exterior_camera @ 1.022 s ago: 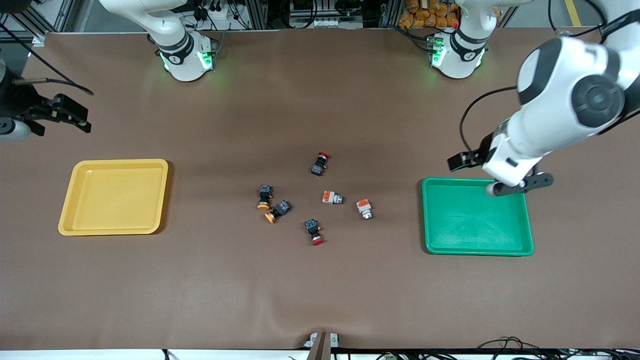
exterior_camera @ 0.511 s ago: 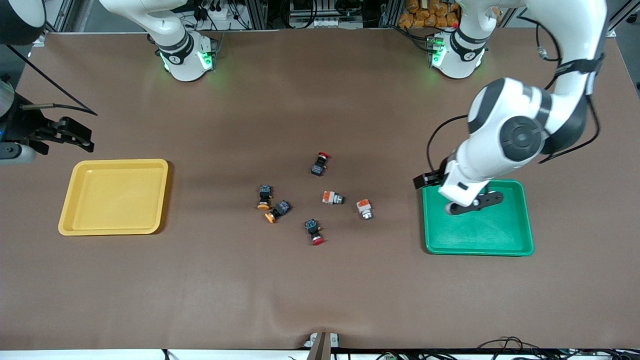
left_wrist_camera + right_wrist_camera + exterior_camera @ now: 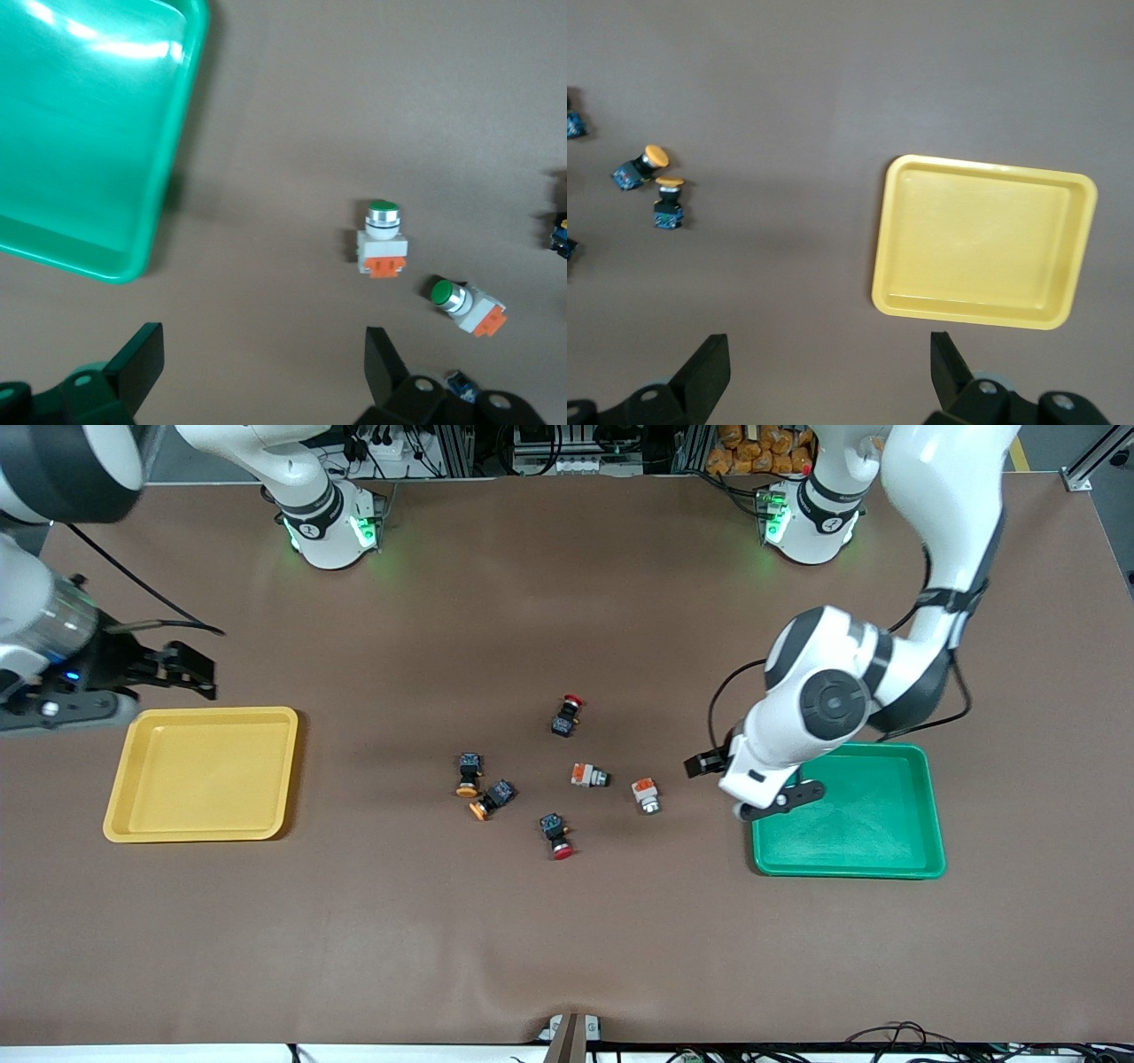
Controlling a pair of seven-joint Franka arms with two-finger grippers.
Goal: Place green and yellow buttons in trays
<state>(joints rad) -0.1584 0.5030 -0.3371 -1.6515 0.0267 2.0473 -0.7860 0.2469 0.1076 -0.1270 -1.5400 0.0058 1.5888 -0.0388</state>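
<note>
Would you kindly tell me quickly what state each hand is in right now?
Left hand: open, holding nothing, over the table beside the green tray.
Right hand: open, holding nothing, over the table near the yellow tray.

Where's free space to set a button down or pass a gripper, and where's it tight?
Both trays are bare inside: the yellow tray and the green tray, though the open left gripper hangs over the green tray's corner. Bare table lies between each tray and the button cluster mid-table. That cluster is the crowded spot.
</note>
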